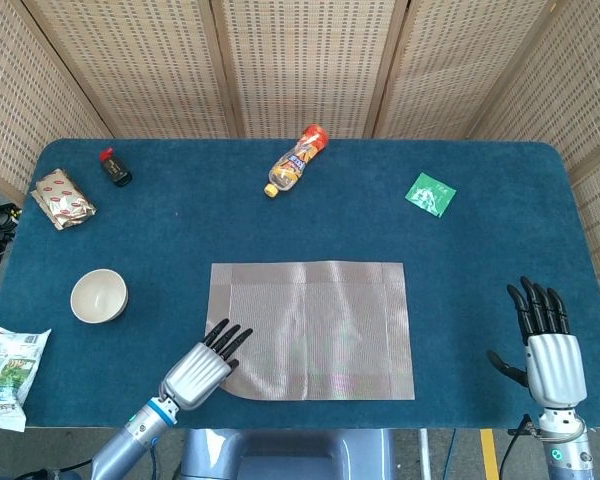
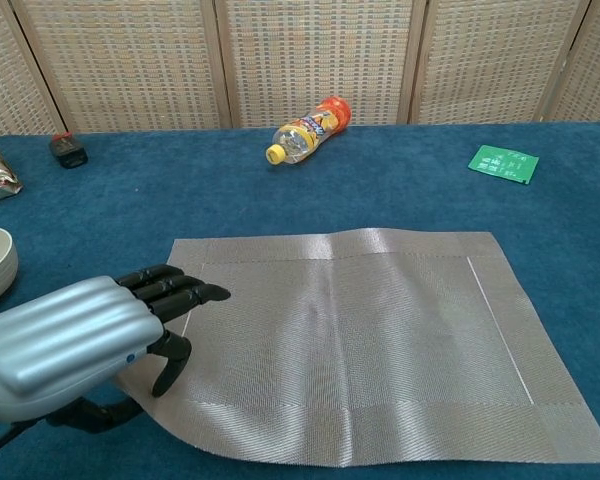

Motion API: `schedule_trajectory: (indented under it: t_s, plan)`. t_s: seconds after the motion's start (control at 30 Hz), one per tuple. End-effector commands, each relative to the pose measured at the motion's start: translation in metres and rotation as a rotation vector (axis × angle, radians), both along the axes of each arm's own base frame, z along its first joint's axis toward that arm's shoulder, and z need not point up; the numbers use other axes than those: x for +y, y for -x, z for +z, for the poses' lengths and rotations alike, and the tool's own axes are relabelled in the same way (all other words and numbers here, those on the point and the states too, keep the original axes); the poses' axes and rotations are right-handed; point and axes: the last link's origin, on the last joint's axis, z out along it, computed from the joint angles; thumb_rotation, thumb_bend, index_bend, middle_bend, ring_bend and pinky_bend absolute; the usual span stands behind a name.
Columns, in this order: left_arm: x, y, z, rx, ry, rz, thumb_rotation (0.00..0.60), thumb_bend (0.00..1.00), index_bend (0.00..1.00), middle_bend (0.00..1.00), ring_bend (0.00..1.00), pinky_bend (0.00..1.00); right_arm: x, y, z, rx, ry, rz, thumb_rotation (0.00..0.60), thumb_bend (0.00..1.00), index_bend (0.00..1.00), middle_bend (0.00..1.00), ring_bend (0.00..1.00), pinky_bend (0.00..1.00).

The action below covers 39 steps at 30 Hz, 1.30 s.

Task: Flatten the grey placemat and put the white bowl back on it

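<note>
Around the table [image 1: 180,215] edges lie several loose things: a plastic bottle [image 1: 296,160] on its side at twelve o'clock, a green packet [image 1: 431,193] at two o'clock, a small dark bottle [image 1: 115,167] and a foil snack pack [image 1: 62,197] at ten o'clock, and a white-and-green bag [image 1: 7,376] at the near left corner, about eight o'clock. None of them touches the grey placemat [image 1: 315,328], which lies squared to the table edge in the near middle, with a few soft ripples and its near left corner lifted and curled. The white bowl [image 1: 99,295] stands upright on the blue cloth at nine o'clock of the mat, apart from it. The left hand [image 1: 198,370] is at that curled corner, its fingers [image 2: 175,290] stretched over the mat's edge and the thumb tucked under, pinching the fabric. The right hand [image 1: 552,350] is held level at four o'clock, well apart from the mat, fingers spread and holding nothing.
</note>
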Motion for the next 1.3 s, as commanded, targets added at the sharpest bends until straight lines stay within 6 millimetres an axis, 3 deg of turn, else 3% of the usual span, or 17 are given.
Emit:
schedule_trajectory:
  t_s: [0.03,0.37,0.43,0.57,0.67,0.93,1.1,1.3]
  plan:
    - [-0.006,-0.002,0.001,0.005,0.023,-0.01,0.6,0.6,0.62,0.0,0.0,0.0,0.0,0.0,0.001,-0.004,0.003,-0.001,0.6,0.17,0.07,0.0,0.0,0.0]
    - [-0.007,0.001,0.002,0.016,0.025,-0.007,0.6,0.59,0.56,0.0,0.0,0.0,0.001,-0.001,0.002,-0.006,0.004,0.002,0.6,0.17,0.07,0.0,0.0,0.0]
    - [-0.006,0.003,0.002,0.016,0.021,-0.003,0.6,0.54,0.47,0.0,0.0,0.0,0.001,-0.001,0.001,-0.006,0.004,0.005,0.6,0.17,0.07,0.0,0.0,0.0]
    - [-0.008,0.005,0.004,0.009,0.03,0.01,0.6,0.32,0.14,0.0,0.0,0.0,0.001,-0.002,0.0,-0.001,0.004,0.007,0.6,0.17,0.06,0.0,0.0,0.0]
    - [-0.011,0.004,0.007,-0.03,0.036,0.015,0.6,0.24,0.02,0.0,0.0,0.0,0.002,-0.003,-0.001,0.003,0.001,0.012,0.6,0.17,0.06,0.0,0.0,0.0]
    - [-0.019,0.001,0.023,-0.105,0.04,0.004,0.6,0.2,0.0,0.0,0.0,0.0,0.005,-0.005,-0.004,0.015,-0.005,0.022,0.6,0.17,0.06,0.0,0.0,0.0]
    - [-0.026,0.006,0.051,-0.179,0.006,0.012,0.6,0.2,0.0,0.0,0.0,0.0,0.007,-0.007,-0.004,0.023,-0.007,0.023,0.6,0.17,0.06,0.0,0.0,0.0]
    - [-0.021,0.027,0.088,-0.225,-0.097,0.053,0.6,0.21,0.02,0.0,0.0,0.0,0.009,-0.008,-0.004,0.023,-0.015,0.022,0.6,0.17,0.06,0.0,0.0,0.0]
